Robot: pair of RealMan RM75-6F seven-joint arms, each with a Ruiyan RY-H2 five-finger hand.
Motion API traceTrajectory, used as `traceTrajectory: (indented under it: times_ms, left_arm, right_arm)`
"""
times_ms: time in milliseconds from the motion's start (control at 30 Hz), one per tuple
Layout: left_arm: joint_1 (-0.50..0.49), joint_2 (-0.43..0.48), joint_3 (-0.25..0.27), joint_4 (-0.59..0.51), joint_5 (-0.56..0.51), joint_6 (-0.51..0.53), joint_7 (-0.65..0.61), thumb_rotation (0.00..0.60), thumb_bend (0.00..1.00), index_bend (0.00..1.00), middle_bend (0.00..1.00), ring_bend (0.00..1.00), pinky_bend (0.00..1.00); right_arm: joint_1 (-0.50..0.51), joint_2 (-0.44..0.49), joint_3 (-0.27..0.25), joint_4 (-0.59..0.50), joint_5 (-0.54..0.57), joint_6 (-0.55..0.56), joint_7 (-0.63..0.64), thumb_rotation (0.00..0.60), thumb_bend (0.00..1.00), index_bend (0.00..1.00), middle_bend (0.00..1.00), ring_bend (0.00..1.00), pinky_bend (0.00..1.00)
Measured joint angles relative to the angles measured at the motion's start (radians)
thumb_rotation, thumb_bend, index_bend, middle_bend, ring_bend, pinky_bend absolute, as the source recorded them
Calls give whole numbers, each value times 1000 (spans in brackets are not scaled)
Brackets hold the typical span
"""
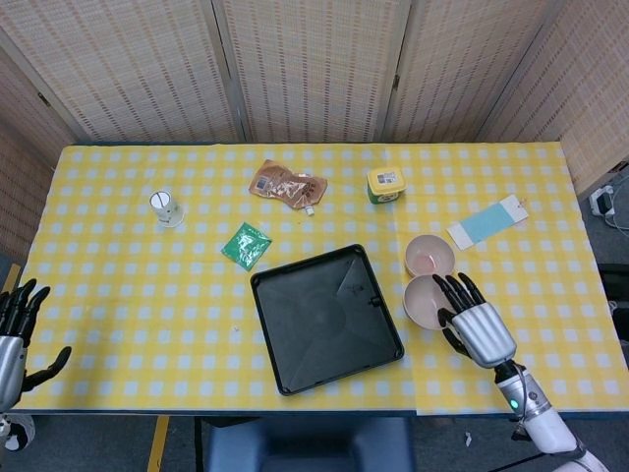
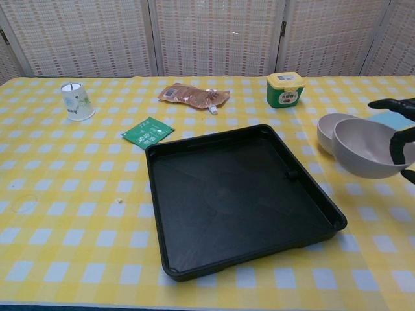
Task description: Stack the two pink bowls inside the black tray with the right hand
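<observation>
My right hand [image 1: 475, 323] [image 2: 402, 129] grips a pink bowl [image 1: 423, 301] [image 2: 365, 148] by its right rim and holds it lifted above the table, just right of the black tray [image 1: 325, 318] [image 2: 240, 197]. The second pink bowl [image 1: 429, 256] [image 2: 325, 127] stands on the cloth right behind the lifted one, which partly hides it in the chest view. Nothing lies in the tray. My left hand [image 1: 17, 329] hovers at the table's near left edge, fingers apart, holding nothing.
A green jar with a yellow lid [image 1: 386, 184] [image 2: 285, 89], a brown pouch [image 1: 287, 185] [image 2: 193, 95], a green sachet [image 1: 246, 245] [image 2: 148, 132], a paper cup [image 1: 166, 207] [image 2: 76, 100] and a blue card [image 1: 487, 222] [image 2: 392, 119] lie on the yellow checked cloth.
</observation>
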Motion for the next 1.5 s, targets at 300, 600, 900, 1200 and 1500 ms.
traceTrajectory:
  times_ms: [300,600,900,1200,1500]
  left_arm:
    - [4,16,1,-8,-8,-9,-1,600,312,0,0,0,0]
    - [7,24,-10,-13,-38,-11,7,600,312,0,0,0,0]
    - [20,38,-13,-18,-33,9,-18,600,312,0,0,0,0]
    - [20,44,-14,-15,-35,4,-30,600,312,0,0,0,0]
    - [14,48,-9,-11,-26,-15,-54,600,305,0,0,0,0]
  right_arm:
    - [115,-3,40,-94,-14,-108,-72,600,525,659,51,38,0]
    - [235,-122,74,-116,7,-246,-168,600,525,659,50,37,0]
    - [281,-221,73,-31,42,-301,-176,600,524,659,45,0,0]
    - [318,-266,57,30,62,-334,-130,600,524,555,9,0,0]
    - [308,-232,44,-16,98,-332,-176,600,524,138,0,0,0]
